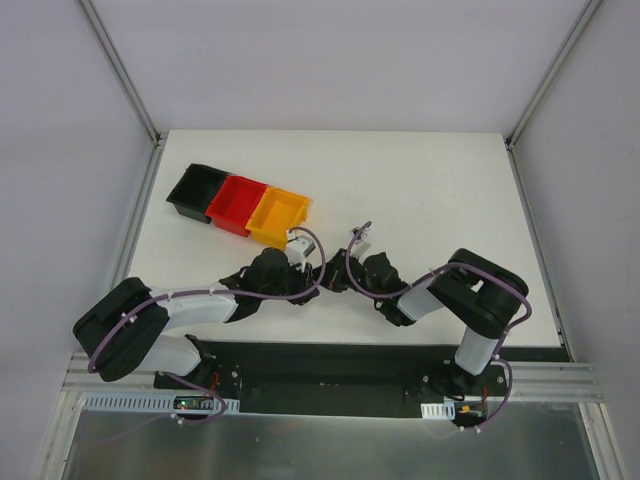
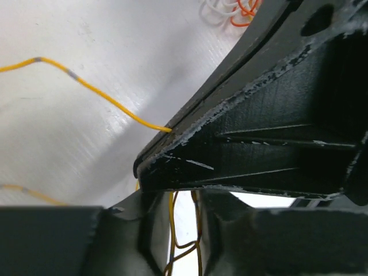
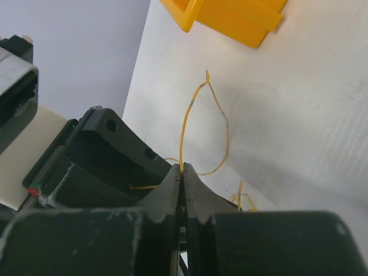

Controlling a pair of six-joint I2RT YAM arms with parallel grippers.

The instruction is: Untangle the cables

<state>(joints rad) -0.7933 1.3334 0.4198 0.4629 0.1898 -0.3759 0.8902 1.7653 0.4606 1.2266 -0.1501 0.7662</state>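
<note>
Where the two arms meet mid-table (image 1: 430,200), near the yellow bin (image 1: 277,215), the cables (image 2: 184,247) are found on the white surface. The jaws of the right gripper (image 3: 182,172) are pressed together, with a yellow wire (image 3: 187,115) pinched at the tips and looped up toward the bin. The jaws of the left gripper (image 2: 179,207) are held slightly apart, and yellow strands are seen running loose through the gap. White and orange curls (image 2: 230,11) are seen well apart, behind the right gripper. A red bin (image 1: 235,203) and a black bin (image 1: 195,192) are lined up beside the yellow one.
</note>
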